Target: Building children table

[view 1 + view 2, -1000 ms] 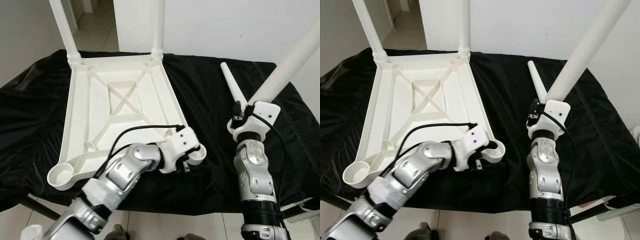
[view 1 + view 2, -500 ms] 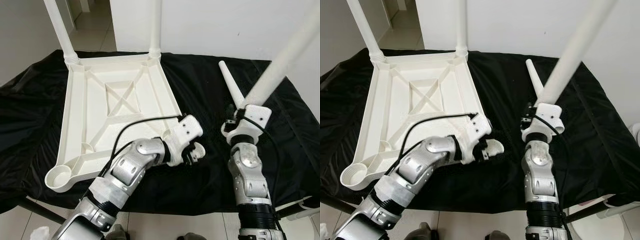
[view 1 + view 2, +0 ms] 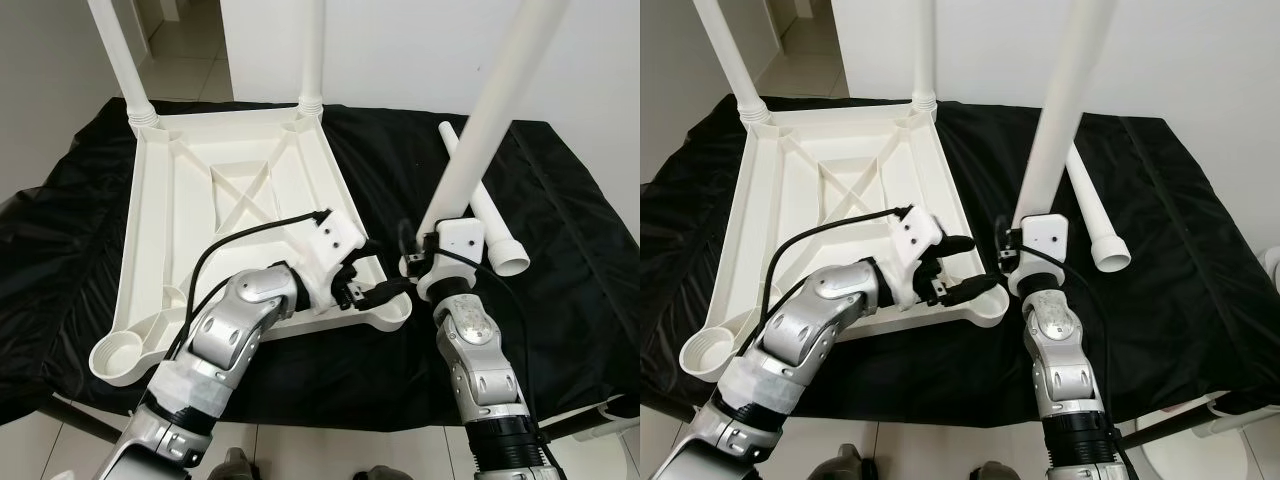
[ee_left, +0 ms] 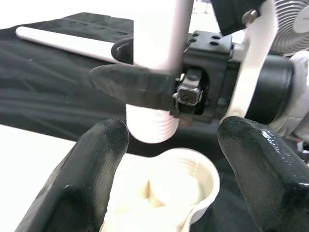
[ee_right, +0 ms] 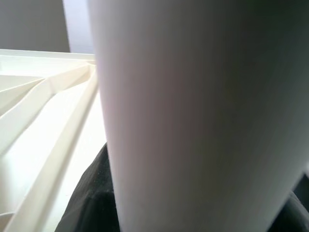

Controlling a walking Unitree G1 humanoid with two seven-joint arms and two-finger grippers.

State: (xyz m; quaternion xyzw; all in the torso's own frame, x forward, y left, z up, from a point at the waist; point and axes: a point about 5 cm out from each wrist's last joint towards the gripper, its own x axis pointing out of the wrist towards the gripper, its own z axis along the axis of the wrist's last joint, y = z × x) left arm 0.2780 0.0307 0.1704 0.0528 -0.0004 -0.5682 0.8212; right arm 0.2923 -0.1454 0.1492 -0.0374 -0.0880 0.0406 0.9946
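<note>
— Where was the table?

— The upturned white tabletop (image 3: 240, 200) lay on the black cloth (image 3: 560, 260). My left gripper (image 4: 169, 159), fingers spread, straddled its near corner socket (image 4: 181, 183).

— And your right?

— My right gripper (image 4: 145, 89) was clamped on a white leg (image 3: 480, 130), its threaded end just above that socket. Another leg (image 3: 485, 215) lay nearby.

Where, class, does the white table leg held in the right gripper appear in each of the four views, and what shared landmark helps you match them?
Left eye view: held table leg rises right of centre, above the right gripper.
Right eye view: centre.
Left wrist view: its threaded end hangs above the corner socket.
Right wrist view: close up, white.
Landmark: the upturned tabletop.
</note>
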